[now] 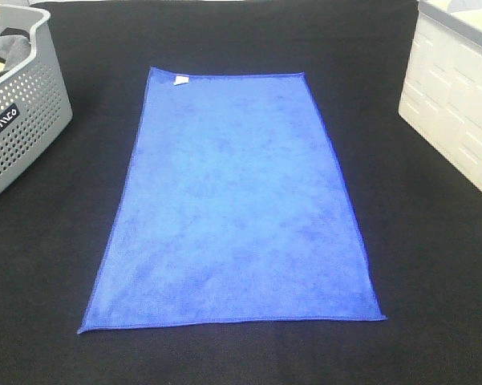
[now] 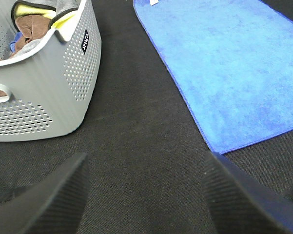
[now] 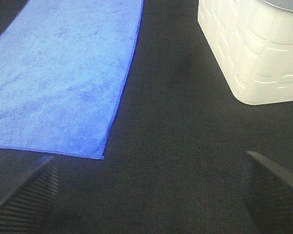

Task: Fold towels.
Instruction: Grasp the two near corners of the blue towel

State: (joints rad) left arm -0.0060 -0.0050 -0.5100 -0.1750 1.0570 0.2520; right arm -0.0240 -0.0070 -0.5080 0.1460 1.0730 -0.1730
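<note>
Left gripper (image 2: 146, 168): jaws part open, nothing between them. Its 2 ribbed fingers (image 2: 58, 195) frame bare black surface (image 2: 136, 122), and it hangs off the towel's near left corner without touching the cloth.

Right gripper (image 3: 148, 168): open and likewise empty, mirrored off the towel's near right corner, over bare surface.

Neither arm enters the exterior high view, so both are judged to be drawn back on the near side of the towel. Each wrist is pitched forward and down toward the surface.

Blue towel (image 1: 236, 200): 1 sheet lying flat, fully spread and unfolded, with its long axis running away from the robot. A small white tag (image 1: 180, 79) sits at its far edge. The wrist views show its near corners, 1 in each (image 2: 234, 63) (image 3: 63, 73).

Grey perforated basket (image 1: 24, 112): left of the towel, well apart from it, holding other cloths.

White container (image 1: 457, 104): right of the towel, also well apart.

Step in hand, as judged: the first fold has not yet begun and the grippers stand at the ready.

Next move calls for each gripper to descend on its own near corner, pinch the hem only, then lift both corners together and carry them evenly toward the tagged far edge.
</note>
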